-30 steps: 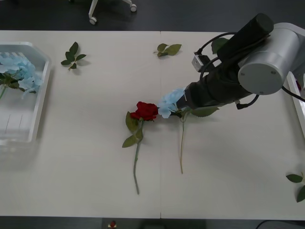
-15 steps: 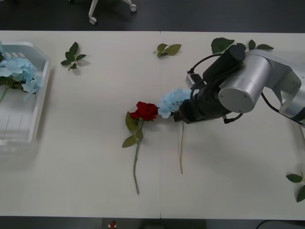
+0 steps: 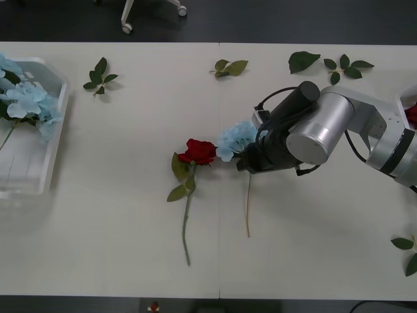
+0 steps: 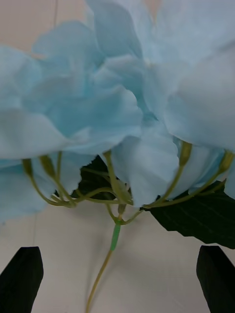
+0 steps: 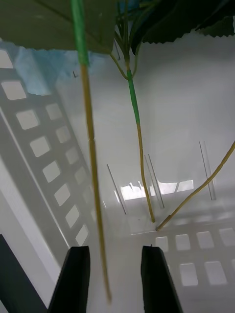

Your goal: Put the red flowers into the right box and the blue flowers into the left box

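Observation:
On the table's middle a blue flower (image 3: 236,138) lies beside a red flower (image 3: 199,151), their heads almost touching. My right gripper (image 3: 246,162) is down at the blue flower's neck. It is open, its black fingers (image 4: 22,279) standing on either side of the thin stem (image 4: 115,237) below the pale head (image 4: 98,107). More blue flowers (image 3: 26,101) lie in the left box (image 3: 55,130). My left gripper (image 5: 115,281) hangs inside that box (image 5: 44,171), open, with a yellow-green stem (image 5: 93,195) loose in the gap between its fingers.
Loose leaf sprigs lie at the back left (image 3: 99,75), back middle (image 3: 229,66), back right (image 3: 326,62) and front right (image 3: 407,251). A bit of red (image 3: 410,114) shows at the right edge behind my right arm. The table's front is bare.
My right arm has swung lower and to the left, bringing its gripper down onto the blue flower's neck. The blue flowers in the left box now spread a little wider.

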Tool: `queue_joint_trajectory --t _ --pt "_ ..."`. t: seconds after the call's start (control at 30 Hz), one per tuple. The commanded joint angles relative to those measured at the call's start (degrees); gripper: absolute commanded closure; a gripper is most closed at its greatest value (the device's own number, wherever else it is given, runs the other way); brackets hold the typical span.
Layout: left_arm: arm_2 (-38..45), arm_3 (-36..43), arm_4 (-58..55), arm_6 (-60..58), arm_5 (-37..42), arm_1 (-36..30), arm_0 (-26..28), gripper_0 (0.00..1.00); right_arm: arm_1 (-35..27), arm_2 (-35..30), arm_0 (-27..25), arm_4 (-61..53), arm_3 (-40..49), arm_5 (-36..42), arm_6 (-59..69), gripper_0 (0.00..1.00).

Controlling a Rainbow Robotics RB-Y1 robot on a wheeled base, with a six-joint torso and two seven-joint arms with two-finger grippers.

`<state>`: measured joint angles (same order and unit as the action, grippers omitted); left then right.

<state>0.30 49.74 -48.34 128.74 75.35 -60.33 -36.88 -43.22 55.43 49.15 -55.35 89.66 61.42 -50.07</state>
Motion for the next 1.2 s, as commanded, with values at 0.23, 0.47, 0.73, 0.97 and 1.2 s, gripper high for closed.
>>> queue_joint_trajectory --t 0.23,0.47,0.73,0.97,1.2 --pt "9.64 4.48 -0.62 1.33 5.68 -1.46 0.58 0.0 2.35 0.21 1.3 0.33 -3.88 -3.24 0.41 0.11" --pt "17.55 10.9 -3.52 -0.78 16.76 -1.46 0.67 0.0 3.84 0.21 1.22 0.24 -5.81 -4.56 -0.47 0.12" --pt "15.7 18.63 -9.67 -18.09 26.34 -1.55 0.93 0.0 4.81 0.21 1.22 0.15 -5.99 -4.65 -1.7 0.15" --pt "14.91 34.98 -15.29 -31.8 28.01 -1.46 8.22 0.0 5.43 0.29 1.22 -0.11 -6.43 -4.91 -2.66 0.21" --pt "14.38 58.89 -17.14 -46.57 22.03 -0.75 20.88 0.0 5.51 1.26 1.22 -0.55 -6.6 -6.32 -3.28 0.23"
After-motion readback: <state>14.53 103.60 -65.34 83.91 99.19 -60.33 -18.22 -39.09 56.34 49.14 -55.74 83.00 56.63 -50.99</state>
